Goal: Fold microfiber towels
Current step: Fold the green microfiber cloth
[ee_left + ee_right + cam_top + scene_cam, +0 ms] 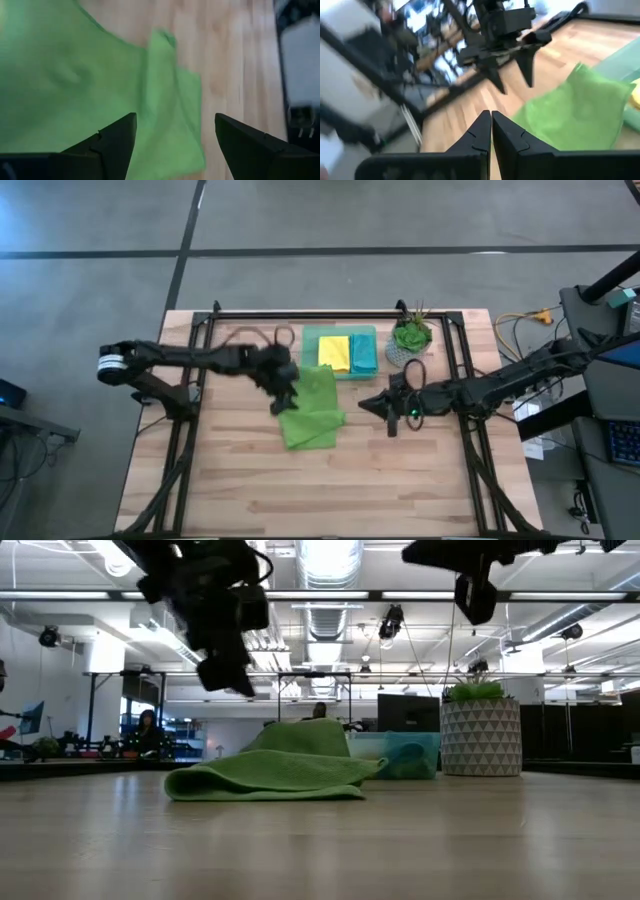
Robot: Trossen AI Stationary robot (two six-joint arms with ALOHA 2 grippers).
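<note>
Lime green towel (312, 412) lying folded over near the table's (400, 490) middle, just near of the tray (363, 333) holding yellow and teal ones. Left gripper (283, 392) above it, fingers apart, empty; right gripper (390, 412) shut, waiting right. Best to square the loose edge before the next fold.

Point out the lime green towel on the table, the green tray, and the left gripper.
Lime green microfiber towel (312, 412): high view, middle of the cloth.
Translucent green rectangular tray (309, 340): high view, bare left rim.
Left gripper (283, 402): high view, between its open jaws.
</note>
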